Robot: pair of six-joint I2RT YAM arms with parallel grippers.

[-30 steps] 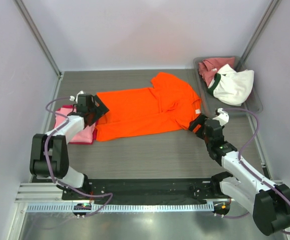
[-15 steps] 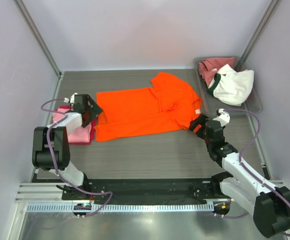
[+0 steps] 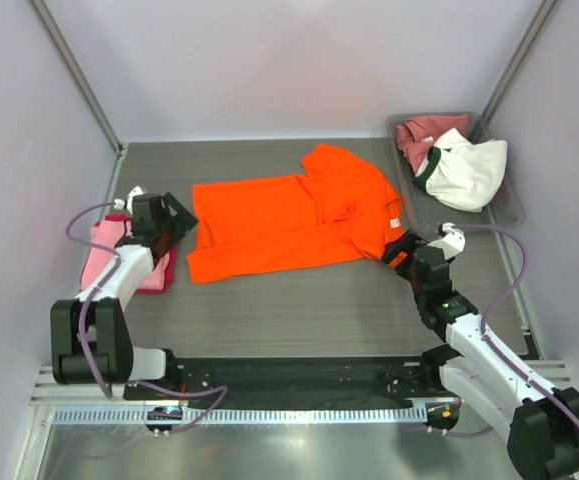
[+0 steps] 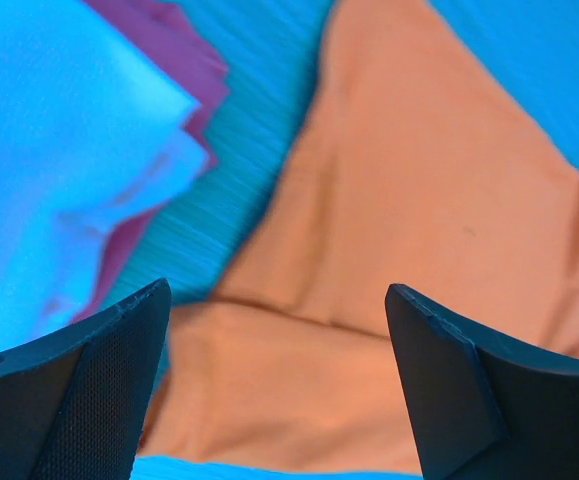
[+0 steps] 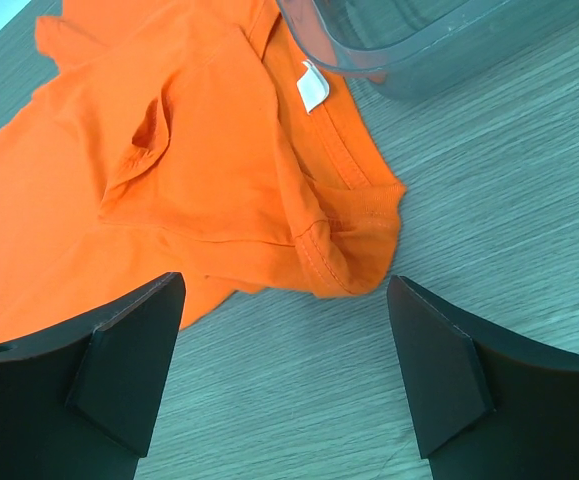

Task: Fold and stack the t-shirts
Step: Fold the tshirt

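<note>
top view: orange t-shirt [image 3: 294, 220] lies spread out mid-table [image 3: 299, 310], hem to the left, collar to the right. a folded light pink t-shirt [image 3: 104, 255] sits on a magenta t-shirt [image 3: 161, 272] at the left edge, near the orange hem. at right rear a grey bin [image 3: 514, 212] holds the white t-shirt [image 3: 469, 175] with dark green collar, partly over the dusty rose-red t-shirt [image 3: 424, 132]. only this view takes in the bin's contents.

left gripper [image 3: 177, 222] hangs between the pink stack and the orange hem. right gripper [image 3: 399, 250] sits just off the collar corner.

left wrist view: colours come out shifted (table teal, pink cloth pale blue). it shows a strip of bare table between stack and orange hem. jaws stand wide apart with nothing between them.

right wrist view: jaws likewise spread wide and empty, above bare table beside the collar. close detail here: stitched collar rib, white neck label [image 5: 312, 86], the bin's clear wall.
</note>
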